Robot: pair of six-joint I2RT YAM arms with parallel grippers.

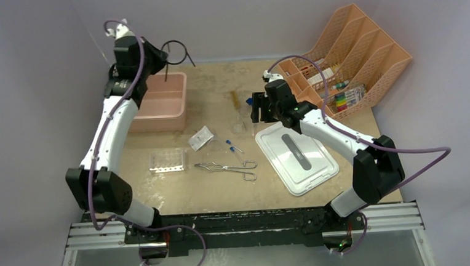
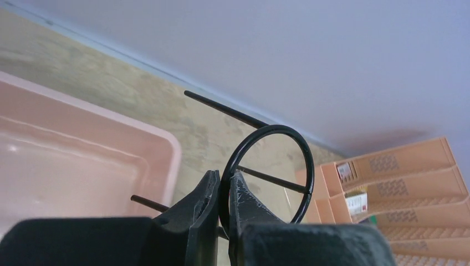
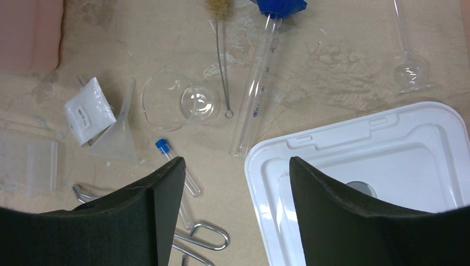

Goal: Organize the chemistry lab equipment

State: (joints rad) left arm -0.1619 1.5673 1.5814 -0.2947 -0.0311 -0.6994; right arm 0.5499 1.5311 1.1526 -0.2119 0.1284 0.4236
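My left gripper clamps the black wire ring stand near the pink plastic tray's 1 o'clock corner. Jaws of my right gripper apart; white plastic lid's edge at 4 o'clock.

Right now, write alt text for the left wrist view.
The left gripper is shut on the ring of the black wire ring stand. A pink bin lies lower left on the tan table, orange racks at the right.

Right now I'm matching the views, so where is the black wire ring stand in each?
Top external: black wire ring stand upper left, near the pink tray.
Left wrist: centre, pinched in the left tool.
Right wrist: not in it.
Shared landmark: pink tray, in all three.
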